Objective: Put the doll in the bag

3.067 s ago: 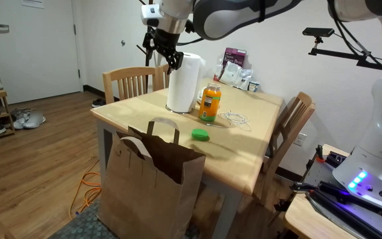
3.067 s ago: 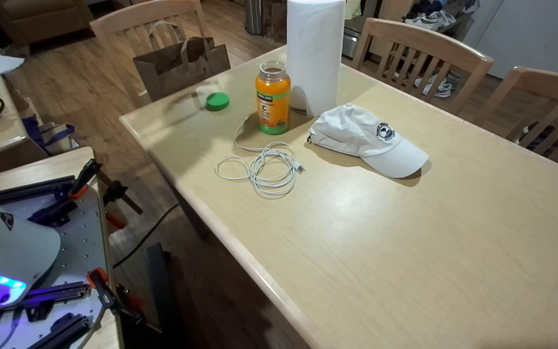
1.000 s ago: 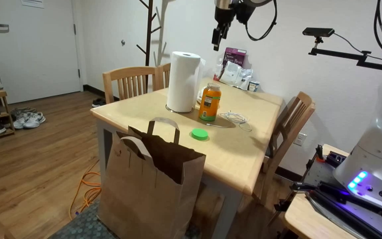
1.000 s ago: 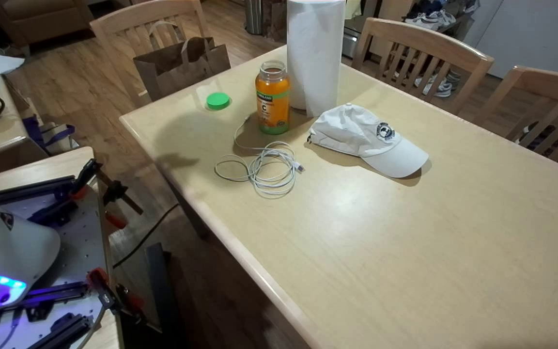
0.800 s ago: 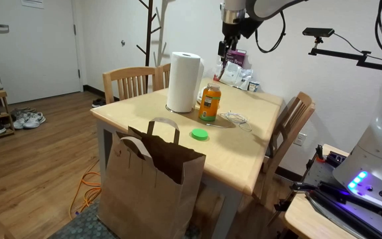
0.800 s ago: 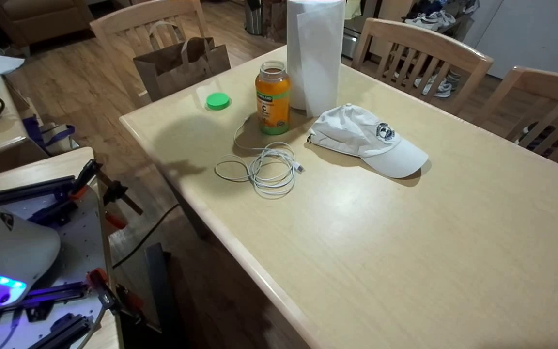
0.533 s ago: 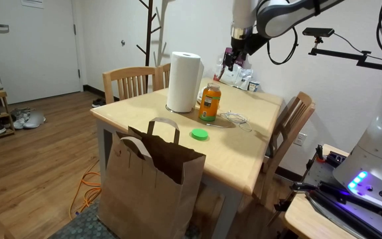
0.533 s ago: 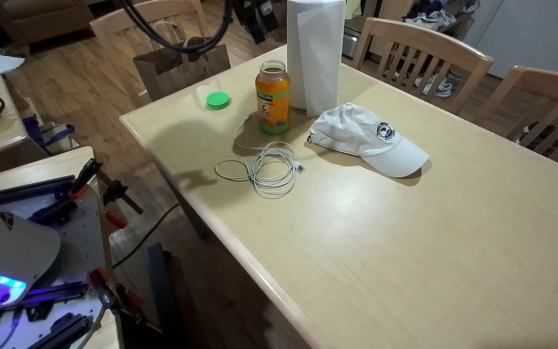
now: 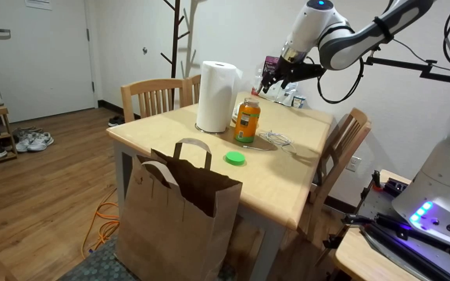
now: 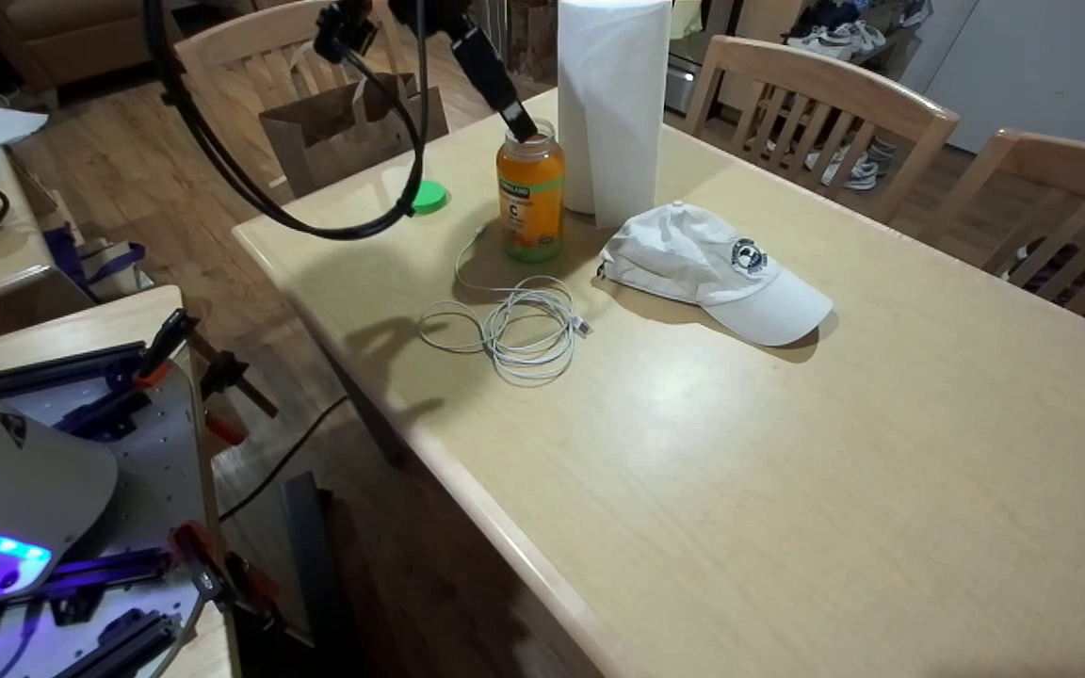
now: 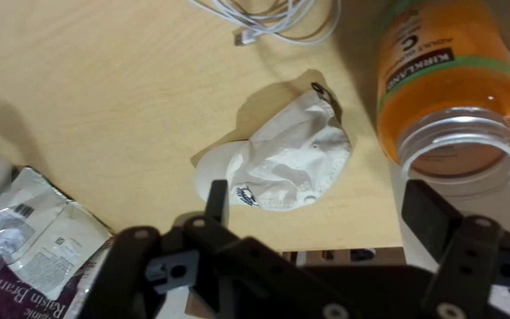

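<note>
The black two-fingered gripper (image 11: 323,210) hangs above the pale wooden counter (image 10: 787,508), its fingers set wide apart; in the wrist view a white fabric cap (image 11: 290,168) on the counter shows mostly between them; the upright orange plastic bottle (image 10: 531,200), its clear mouth uncovered, stands on the counter near the gripper but apart from it; just beside the bottle is a tall white paper-towel roll (image 9: 216,97); the cap and a loosely coiled white cable (image 10: 495,339) lie near the bottle; a flat green round plastic lid (image 9: 235,158) lies between the bottle and the large brown paper shopping bag (image 9: 170,230); that bag stands upright on a chair (image 9: 96,261) with a dark patterned seat, its mouth spread and its two loop handles raised; well apart from the bottle are a purple cardboard cereal box (image 9: 270,64) and silvery pouches (image 11: 47,239); where the doll is, I cannot tell, as the bag's lower inside is hidden.
</note>
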Available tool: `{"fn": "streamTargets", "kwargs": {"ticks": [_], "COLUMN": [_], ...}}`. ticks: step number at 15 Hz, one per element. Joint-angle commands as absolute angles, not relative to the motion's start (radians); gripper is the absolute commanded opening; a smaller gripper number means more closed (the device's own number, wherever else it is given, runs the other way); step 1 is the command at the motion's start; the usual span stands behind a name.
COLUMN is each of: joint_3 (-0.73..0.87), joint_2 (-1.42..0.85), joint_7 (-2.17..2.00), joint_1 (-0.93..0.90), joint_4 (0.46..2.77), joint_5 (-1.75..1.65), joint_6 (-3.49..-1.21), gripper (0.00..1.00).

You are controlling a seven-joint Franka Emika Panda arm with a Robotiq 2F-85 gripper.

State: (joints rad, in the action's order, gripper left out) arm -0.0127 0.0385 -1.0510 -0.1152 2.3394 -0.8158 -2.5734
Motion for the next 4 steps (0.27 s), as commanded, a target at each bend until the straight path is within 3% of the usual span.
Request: {"fn": "streamTargets", "kwargs": {"ticks": [1,4], "joint_3": [-0.036,-0.04], "joint_2": [0.038,0.037], "joint_7": [-1.048,-1.048], "joint_1": [-0.084,-0.084], "joint_4": [2.348,2.344], "joint_5": [-0.812,-0.812], "joint_6": [-2.593,-2.589], "gripper": [1.0,1.0]}}
